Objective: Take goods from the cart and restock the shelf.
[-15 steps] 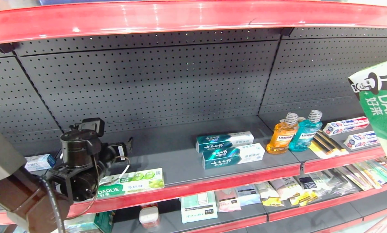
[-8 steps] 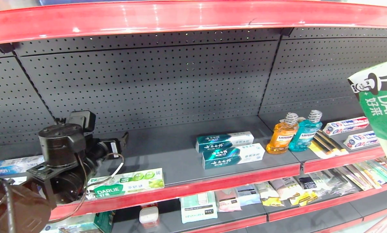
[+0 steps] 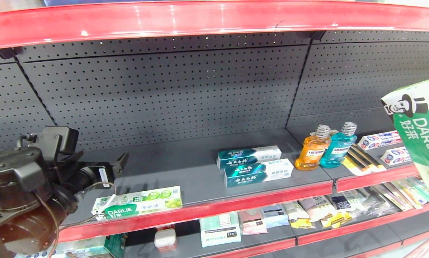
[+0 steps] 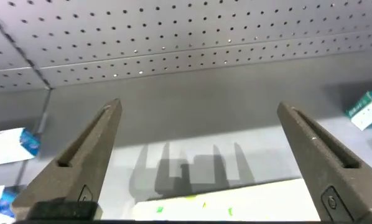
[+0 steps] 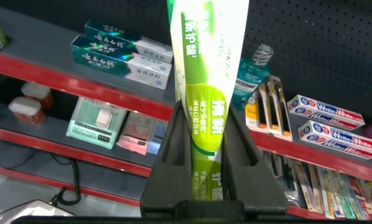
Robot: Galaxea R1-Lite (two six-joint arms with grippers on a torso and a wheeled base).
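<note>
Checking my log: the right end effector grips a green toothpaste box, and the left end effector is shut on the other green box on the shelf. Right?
No: the left end effector is open, not shut on the green toothpaste box lying on the shelf, as the left wrist view shows. The rest holds.

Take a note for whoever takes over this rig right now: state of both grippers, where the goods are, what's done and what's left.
Left gripper: open, empty, just behind the green toothpaste box.
Right gripper: shut on a second green toothpaste box, held upright at the right end of the shelf.
Goods: the first green box lies flat at the shelf's front edge; two teal boxes and two mouthwash bottles lie farther right.
Done: one green box shelved.
Left: set down the held box, probably beside the first.
</note>
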